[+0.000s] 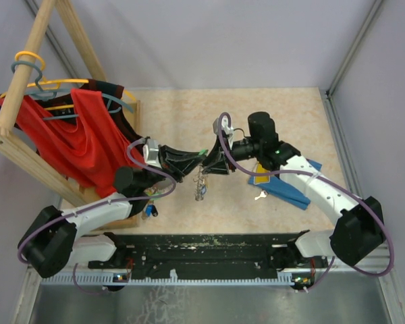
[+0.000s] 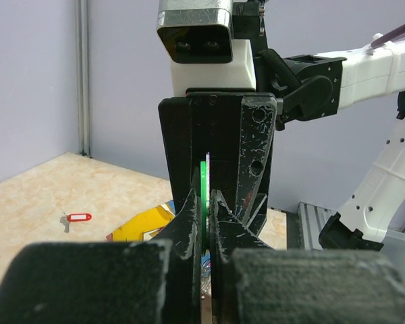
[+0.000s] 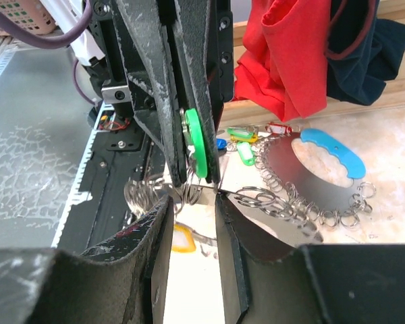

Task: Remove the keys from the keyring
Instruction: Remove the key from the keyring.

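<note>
The left gripper (image 1: 192, 164) clamps a green tag (image 3: 196, 143) — the keyring (image 3: 310, 185) hangs at its 6 o'clock. The right gripper (image 1: 207, 163) sits half-parted at the keyring's fringe — whether it grips anything, I cannot tell.

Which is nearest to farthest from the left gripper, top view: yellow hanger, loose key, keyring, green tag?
1. Green tag, pinched by left gripper.
2. Keyring, hanging just beneath.
3. Loose key, lying to the right.
4. Yellow hanger, far upper left.
</note>
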Controlling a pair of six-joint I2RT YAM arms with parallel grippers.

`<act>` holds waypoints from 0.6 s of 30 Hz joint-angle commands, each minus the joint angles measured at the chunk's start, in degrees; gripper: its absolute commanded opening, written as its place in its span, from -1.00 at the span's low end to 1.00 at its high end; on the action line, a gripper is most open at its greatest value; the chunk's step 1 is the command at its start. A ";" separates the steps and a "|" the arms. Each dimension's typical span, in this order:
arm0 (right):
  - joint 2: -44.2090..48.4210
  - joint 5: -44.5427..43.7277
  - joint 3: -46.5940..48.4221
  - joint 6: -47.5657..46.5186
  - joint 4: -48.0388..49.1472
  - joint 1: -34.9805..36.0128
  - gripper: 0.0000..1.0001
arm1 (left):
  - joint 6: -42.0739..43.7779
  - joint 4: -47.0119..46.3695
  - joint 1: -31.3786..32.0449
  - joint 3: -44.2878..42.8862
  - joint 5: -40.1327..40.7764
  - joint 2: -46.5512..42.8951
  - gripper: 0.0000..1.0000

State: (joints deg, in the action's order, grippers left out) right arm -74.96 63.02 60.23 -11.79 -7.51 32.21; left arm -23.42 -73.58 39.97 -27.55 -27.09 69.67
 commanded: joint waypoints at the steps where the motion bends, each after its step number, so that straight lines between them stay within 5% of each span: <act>1: 1.95 0.43 3.93 0.45 0.74 0.58 -0.38 | -0.46 -2.32 0.46 -2.77 -0.05 0.18 -1.00; 18: 2.35 -0.71 4.89 0.23 -0.37 0.51 -0.51 | 1.08 -0.44 0.99 -2.95 0.37 0.57 -1.00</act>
State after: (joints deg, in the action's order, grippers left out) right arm -74.67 62.35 61.84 -11.38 -8.88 32.23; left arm -23.07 -72.77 40.53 -28.40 -27.05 70.15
